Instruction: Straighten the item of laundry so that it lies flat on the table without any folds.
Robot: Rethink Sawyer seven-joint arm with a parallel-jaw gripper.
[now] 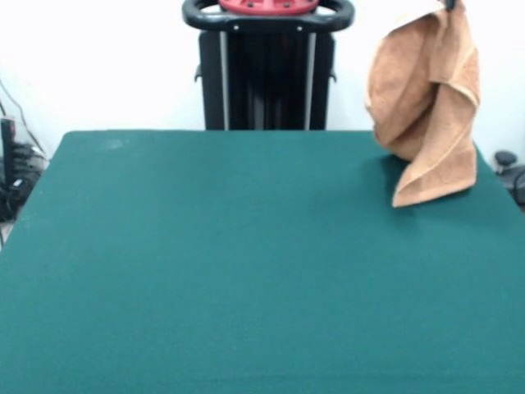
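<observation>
The light-brown terry towel (426, 98) hangs bunched and folded in the air over the far right corner of the dark green felt-covered table (246, 271), its lowest corner dangling just over the cloth near the right edge. Its top runs up to the picture's upper edge, where only a dark tip of the gripper (449, 4) shows. That gripper is clamped on the towel. The black pedestal (267, 74) stands behind the far edge.

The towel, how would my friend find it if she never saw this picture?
Start with the big green table that fills most of the front view, then look to its far right corner, beside the black robot pedestal. There the towel hangs down from the picture's top edge, its lowest corner reaching the table. It is the only light-brown, fuzzy, crumpled thing there.
</observation>
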